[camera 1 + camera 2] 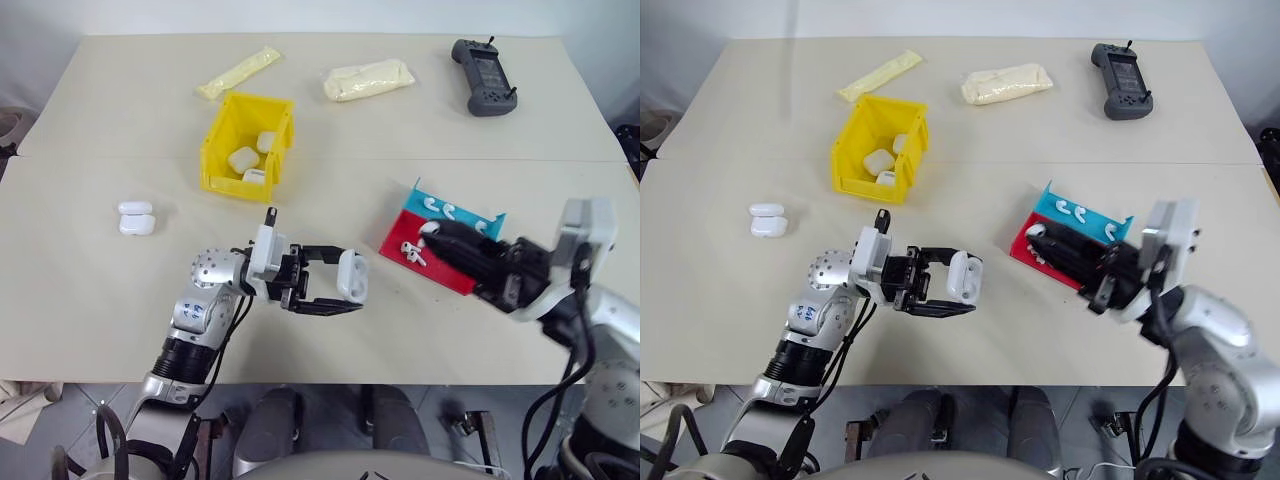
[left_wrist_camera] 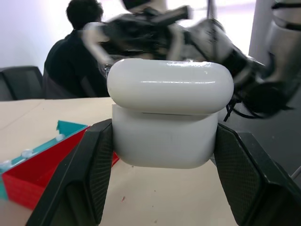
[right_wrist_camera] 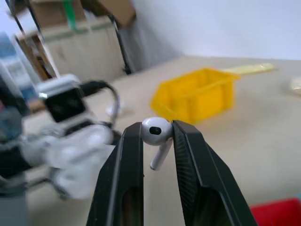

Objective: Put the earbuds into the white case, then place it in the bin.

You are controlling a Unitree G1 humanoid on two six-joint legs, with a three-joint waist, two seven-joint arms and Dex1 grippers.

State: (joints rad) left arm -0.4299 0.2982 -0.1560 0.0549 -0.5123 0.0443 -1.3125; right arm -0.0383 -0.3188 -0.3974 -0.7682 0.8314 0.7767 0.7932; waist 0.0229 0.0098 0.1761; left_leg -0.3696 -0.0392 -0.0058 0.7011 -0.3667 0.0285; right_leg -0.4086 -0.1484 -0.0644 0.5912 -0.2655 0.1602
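A: What is held at this moment?

B: The case (image 1: 351, 275) is clamped between the fingers of the left gripper (image 1: 338, 281), above the table's (image 1: 100, 300) near half, about midway along it. In the left wrist view its lid looks raised a little off the body, though how far it is open cannot be told. An earbud (image 3: 157, 132) is pinched by its head between the fingers of the right gripper (image 3: 157, 134), stem hanging down.

A: And the rest of the task's things?

B: More earbuds (image 1: 412, 252) are left on the tray (image 1: 405, 232), which lies toward the table's near right corner, just behind the right gripper. The bin (image 1: 222, 152) is set near the table's middle, left of centre, with several white cases already lying in it. One further case lies open toward the left edge.

A: Which step is in hand?

B: Loading, it is judged: one earbud is being brought across to the held case, and nothing has yet been seated.

A: What is called for next?

B: The lid must be fully open, and the stem has to be lined up with a socket before release. A glossy, tiny part may easily be dropped if the approach is skewed. Only after both earbuds are in and the lid is closed should the case be carried to the bin.
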